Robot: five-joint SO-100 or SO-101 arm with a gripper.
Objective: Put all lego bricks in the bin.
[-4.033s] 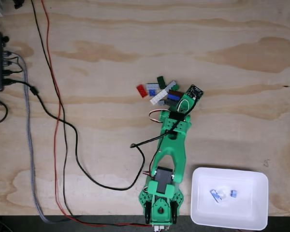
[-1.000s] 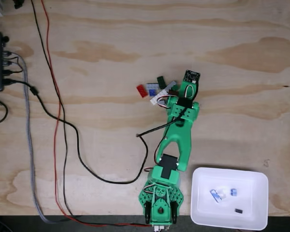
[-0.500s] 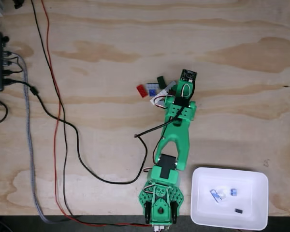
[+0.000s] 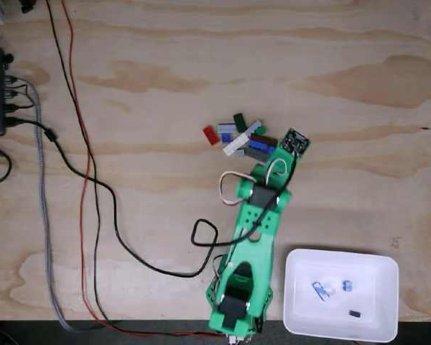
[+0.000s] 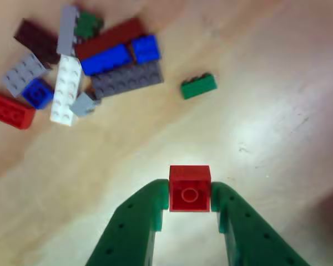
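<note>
While gripped only by two opposite faces, risks slipping: small red brick (image 5: pixel 190 188) pinched at the very tips of the tool (image 5: pixel 190 213), with little finger overlap to spare. Could drop to the wooden surface (image 4: pixel 165 86) during the swing toward the bin (image 4: pixel 377 262) if the hold loosens or the arm jerks. Could also land outside the bin's rim if released too early, since the bin sits well apart from the pile, at lower right in the fixed view.

Tool narrowed to brick width, green fingers (image 5: pixel 136 219) pressed against both sides of the red brick, stud side facing the other view's camera. Touches nothing else; appears raised off the surface, though height is hard to judge.

Remaining lego bricks (image 5: pixel 100 61) clustered at upper left in the other view: red, blue, grey, white, dark brown and dark green pieces, touching or overlapping. One small green brick (image 5: pixel 198 86) lying apart, just beside the pile. In the fixed view, same pile (image 4: pixel 237 135) just beyond the arm's tip. Bin already holding a few small pieces (image 4: pixel 330 289), bluish and dark, too small to tell apart.
</note>
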